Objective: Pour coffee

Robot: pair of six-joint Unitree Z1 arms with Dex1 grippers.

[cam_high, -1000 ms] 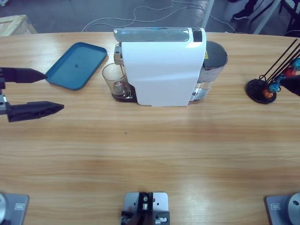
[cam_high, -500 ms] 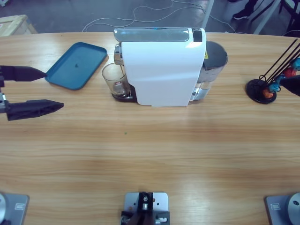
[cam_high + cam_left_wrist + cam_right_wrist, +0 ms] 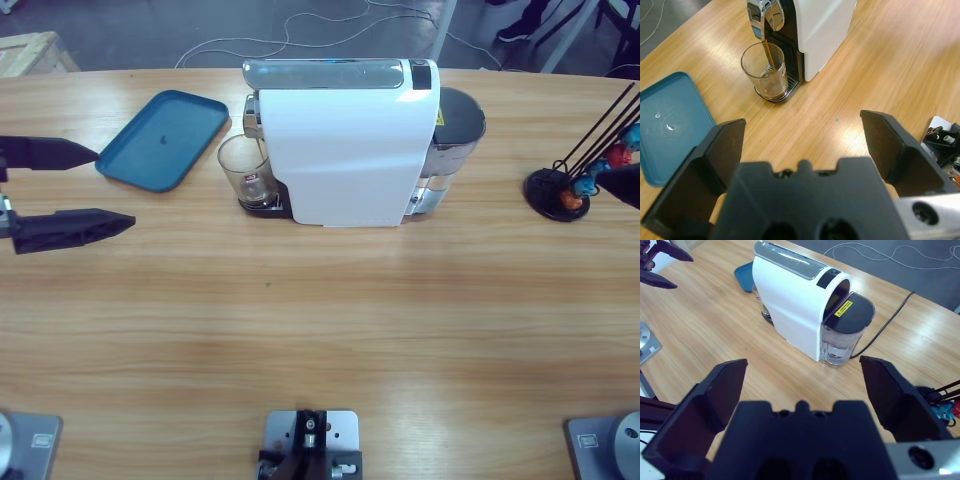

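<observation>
A clear glass point(image 3: 767, 72) stands on the drip tray under the spout of the white coffee machine point(image 3: 345, 145). In the left wrist view a thin stream of coffee point(image 3: 769, 52) runs from the spout into the glass, and a shallow dark layer sits at its bottom. My left gripper point(image 3: 116, 188) is open at the table's left edge, well short of the glass point(image 3: 245, 170), with nothing between its fingers. My right gripper point(image 3: 802, 362) is open and empty, off to the right, looking at the machine point(image 3: 795, 300) and its water tank point(image 3: 842, 332).
A blue tray point(image 3: 165, 138) lies left of the machine, just beyond my left gripper. A black wire capsule holder point(image 3: 560, 190) with coloured capsules stands at the right end. A power cable point(image 3: 890, 315) runs from behind the machine.
My left gripper has drifted slightly toward the table's far side. The black tip of the right gripper has barely moved. The machine, glass and tray have not moved.
</observation>
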